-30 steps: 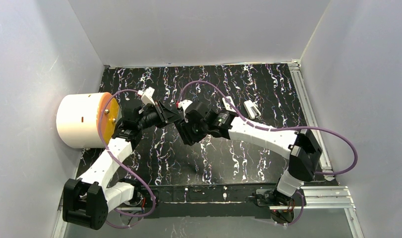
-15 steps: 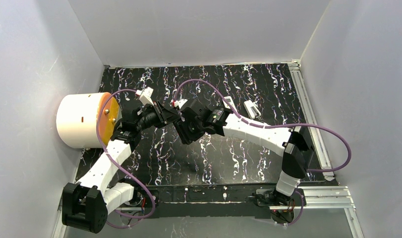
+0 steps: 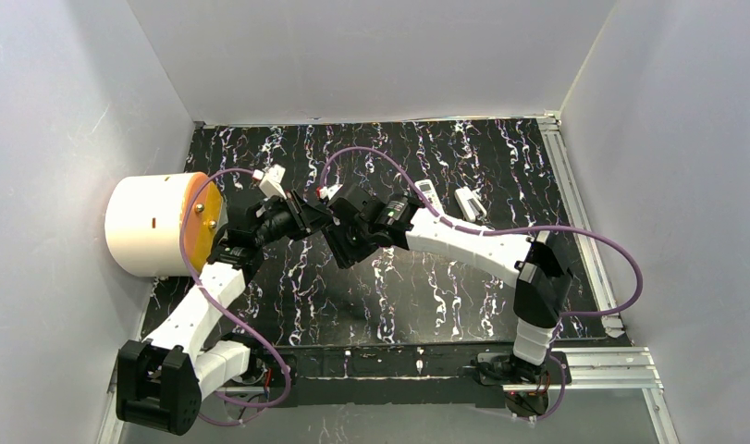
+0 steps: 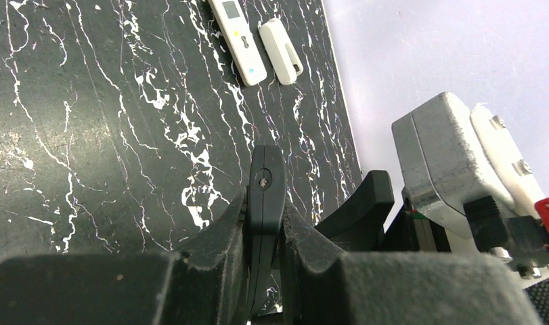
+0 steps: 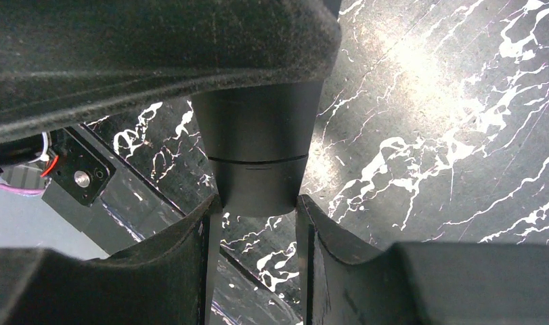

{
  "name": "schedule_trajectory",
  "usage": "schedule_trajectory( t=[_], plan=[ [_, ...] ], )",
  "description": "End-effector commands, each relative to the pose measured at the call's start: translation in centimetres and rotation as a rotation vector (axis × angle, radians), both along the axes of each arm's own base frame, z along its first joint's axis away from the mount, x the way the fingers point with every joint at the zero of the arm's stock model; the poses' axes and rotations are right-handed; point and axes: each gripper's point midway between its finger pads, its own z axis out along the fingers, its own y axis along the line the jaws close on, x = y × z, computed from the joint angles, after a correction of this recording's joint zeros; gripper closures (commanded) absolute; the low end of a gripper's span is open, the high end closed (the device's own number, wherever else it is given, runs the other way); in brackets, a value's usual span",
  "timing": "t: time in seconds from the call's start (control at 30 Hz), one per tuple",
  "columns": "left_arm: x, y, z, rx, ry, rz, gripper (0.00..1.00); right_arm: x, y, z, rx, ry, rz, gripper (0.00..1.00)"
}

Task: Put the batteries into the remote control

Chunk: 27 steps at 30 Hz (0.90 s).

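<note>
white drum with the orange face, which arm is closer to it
Left. The left arm passes right beside the drum, by its orange face; the right arm comes in from the opposite side, well away.

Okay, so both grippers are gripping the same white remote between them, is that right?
Not quite. The remote gripped by the left gripper and the right gripper is black, not white, as the left wrist view shows. The white remote lies apart on the table.
</note>
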Motion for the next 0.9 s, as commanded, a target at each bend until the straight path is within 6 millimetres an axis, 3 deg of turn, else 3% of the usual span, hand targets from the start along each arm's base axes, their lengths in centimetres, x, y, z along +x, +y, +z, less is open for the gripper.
schedule_trajectory(
  t=[0.0, 0.6, 0.87],
  plan=[
    [-3.2, -1.9, 1.6, -0.090, 0.036, -0.144, 1.00, 3.7, 3.6, 4.7, 0.189, -0.132, -0.089, 0.64],
    [-4.7, -2.0, -1.6, -0.081, 0.118, -0.178, 1.00, 6.2, 6.0, 8.8, 0.338, -0.228, -0.105, 0.64],
    [-4.0, -2.4, 0.9, -0.117, 0.100, -0.174, 1.00, 5.3, 5.1, 6.6, 0.298, -0.184, -0.090, 0.60]
  ],
)
